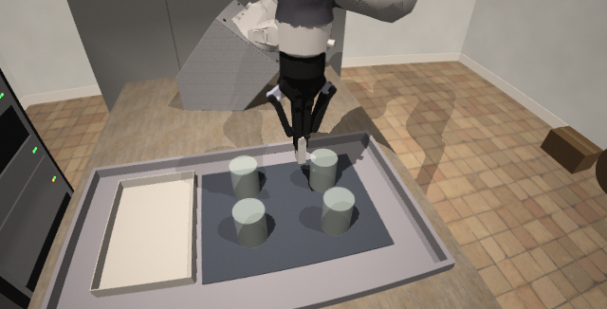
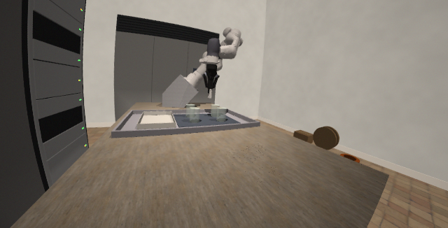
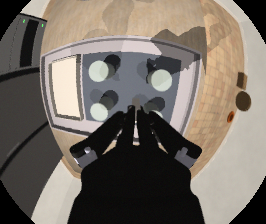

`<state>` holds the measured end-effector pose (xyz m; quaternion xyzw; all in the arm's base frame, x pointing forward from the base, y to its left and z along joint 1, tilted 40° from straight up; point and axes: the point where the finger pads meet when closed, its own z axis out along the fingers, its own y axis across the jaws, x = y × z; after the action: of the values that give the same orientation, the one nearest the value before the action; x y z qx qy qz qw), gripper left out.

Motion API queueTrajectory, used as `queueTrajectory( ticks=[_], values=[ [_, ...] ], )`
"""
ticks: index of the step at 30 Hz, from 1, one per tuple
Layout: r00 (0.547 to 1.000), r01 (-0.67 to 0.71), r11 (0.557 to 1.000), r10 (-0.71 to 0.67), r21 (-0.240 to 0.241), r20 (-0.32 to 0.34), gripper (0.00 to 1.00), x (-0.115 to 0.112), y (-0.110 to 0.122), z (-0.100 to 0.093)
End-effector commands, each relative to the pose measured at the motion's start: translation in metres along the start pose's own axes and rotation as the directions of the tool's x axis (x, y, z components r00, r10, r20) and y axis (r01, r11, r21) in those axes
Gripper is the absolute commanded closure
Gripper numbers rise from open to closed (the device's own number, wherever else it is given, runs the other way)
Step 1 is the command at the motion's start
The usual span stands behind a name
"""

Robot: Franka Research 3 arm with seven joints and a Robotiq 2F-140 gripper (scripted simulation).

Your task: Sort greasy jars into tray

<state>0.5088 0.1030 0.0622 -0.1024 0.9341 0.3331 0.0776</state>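
Nearest jar stands low beside tool; wide gap between it and opposite jar; low tray wall beyond.

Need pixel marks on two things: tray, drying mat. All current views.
Tray (image 1: 148, 233) (image 2: 157, 119) (image 3: 65, 87): top, exterior and wrist views; on its floor.
Drying mat (image 1: 294, 238) (image 2: 206, 122) (image 3: 129, 75): top, exterior and wrist views; on its bare surface.
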Motion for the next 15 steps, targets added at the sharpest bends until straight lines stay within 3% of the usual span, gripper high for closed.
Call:
queueTrajectory(
  ticks=[1, 8, 10, 15],
  values=[
    [0.998, -0.070, 0.998, 0.070, -0.004, 0.000, 1.00, -0.001, 0.018, 0.000],
    [0.998, -0.070, 0.998, 0.070, -0.004, 0.000, 1.00, -0.009, 0.073, 0.000],
    [0.998, -0.070, 0.998, 0.070, -0.004, 0.000, 1.00, -0.009, 0.073, 0.000],
    [0.998, -0.070, 0.998, 0.070, -0.004, 0.000, 1.00, -0.009, 0.073, 0.024]
  ],
)
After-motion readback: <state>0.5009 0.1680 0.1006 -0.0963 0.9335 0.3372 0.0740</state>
